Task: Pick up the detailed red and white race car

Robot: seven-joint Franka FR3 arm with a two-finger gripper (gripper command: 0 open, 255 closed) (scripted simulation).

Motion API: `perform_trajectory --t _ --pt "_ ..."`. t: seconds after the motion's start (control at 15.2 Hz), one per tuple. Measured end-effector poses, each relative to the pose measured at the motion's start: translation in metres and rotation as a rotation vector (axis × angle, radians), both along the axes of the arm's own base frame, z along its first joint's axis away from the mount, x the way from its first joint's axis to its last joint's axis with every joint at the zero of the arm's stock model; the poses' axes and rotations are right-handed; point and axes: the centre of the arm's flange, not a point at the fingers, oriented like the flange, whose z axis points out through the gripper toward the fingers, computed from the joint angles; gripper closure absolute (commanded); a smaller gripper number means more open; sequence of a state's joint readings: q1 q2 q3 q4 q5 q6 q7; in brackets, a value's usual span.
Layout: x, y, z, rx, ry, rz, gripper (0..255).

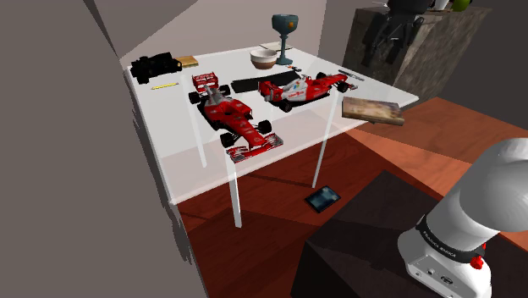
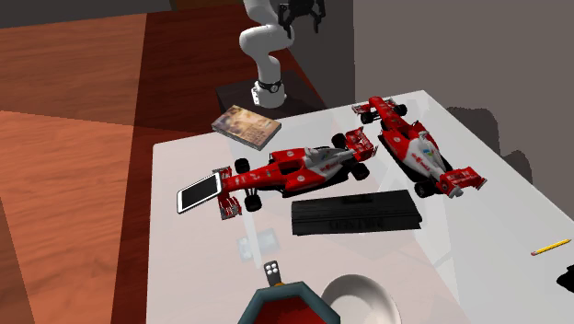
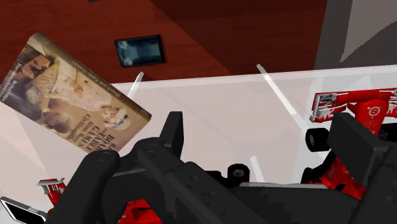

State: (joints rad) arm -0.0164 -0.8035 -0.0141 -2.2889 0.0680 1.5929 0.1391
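The book at the table edge carries slanted cover lettering, of which only "GAMES" seems legible. Dark print on the arm base is too small to read. The arm rises from the shoulder view's lower right. Its gripper hangs at the second exterior view's top, fingers apart and empty. The red and white race car sits centre-left there, just beside a white phone, with a second race car to its right.

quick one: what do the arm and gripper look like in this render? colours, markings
Arm: glossy white rounded links with dark joint rings. A dark band near its base carries white lettering, too small to read, with a small red part just below. Gripper: all black, with two blocky, angular fingers.
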Motion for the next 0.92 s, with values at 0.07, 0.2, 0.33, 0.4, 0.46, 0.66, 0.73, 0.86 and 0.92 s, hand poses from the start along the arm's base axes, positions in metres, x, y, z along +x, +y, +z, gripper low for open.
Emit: perform_trajectory --t 0.07,0.2,0.33,0.4,0.46,0.66,0.73,0.86,0.92 --pt "0.0 0.0 0.0 0.0 0.0 0.0 0" --pt "0.015 0.0 -0.004 0.001 0.002 -0.034 0" --pt "0.039 0.001 -0.014 0.002 0.005 -0.086 0" --pt "0.05 0.002 -0.016 0.003 0.006 -0.113 0" --pt "0.061 0.0 -0.019 0.004 0.007 -0.142 0" --pt "0.096 -0.002 -0.03 0.006 0.011 -0.228 0" --pt "0.108 -0.004 -0.035 0.007 0.012 -0.256 0" --pt "0.135 -0.013 -0.042 0.008 0.015 -0.314 0" --pt "0.148 -0.016 -0.049 0.009 0.016 -0.343 0"
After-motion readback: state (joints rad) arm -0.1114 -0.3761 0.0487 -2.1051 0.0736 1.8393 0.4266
